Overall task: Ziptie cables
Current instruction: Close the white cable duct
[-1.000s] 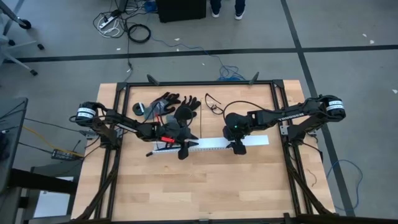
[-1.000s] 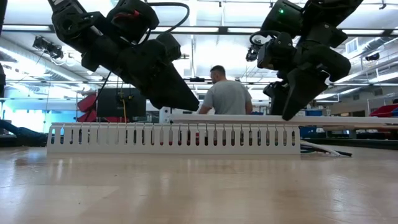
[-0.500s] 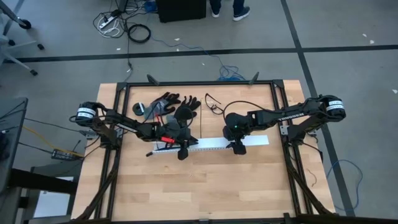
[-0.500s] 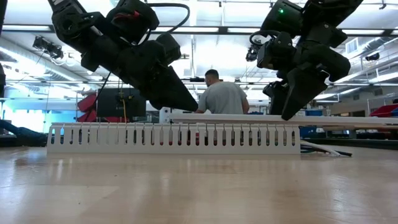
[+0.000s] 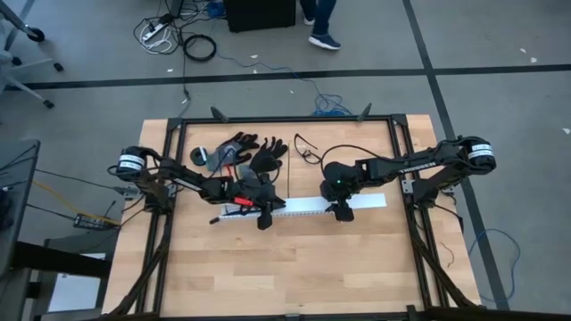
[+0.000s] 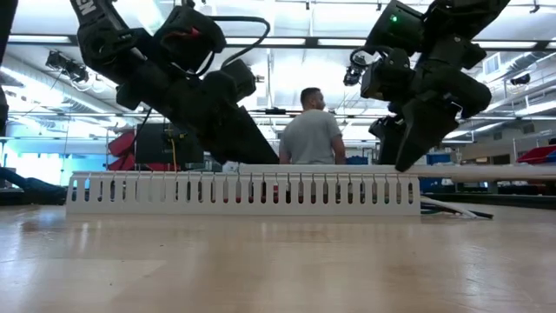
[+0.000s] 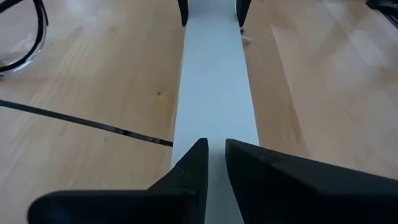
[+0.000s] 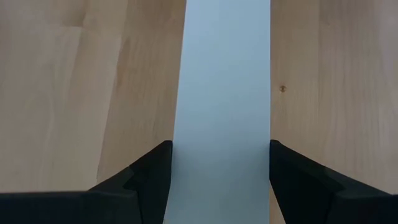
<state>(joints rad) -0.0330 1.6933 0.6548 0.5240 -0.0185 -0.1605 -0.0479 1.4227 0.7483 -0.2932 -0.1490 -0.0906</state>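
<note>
Right jaws grip the white strip, lying left-right.

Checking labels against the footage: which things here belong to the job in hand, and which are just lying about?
In use:
- flat white strip, gripped at its edges by the right gripper, with the left gripper over it
- slotted white strip
- the cables cannot be made out

Lying about:
- black gloves
- black cord loop
- person behind the table
</note>
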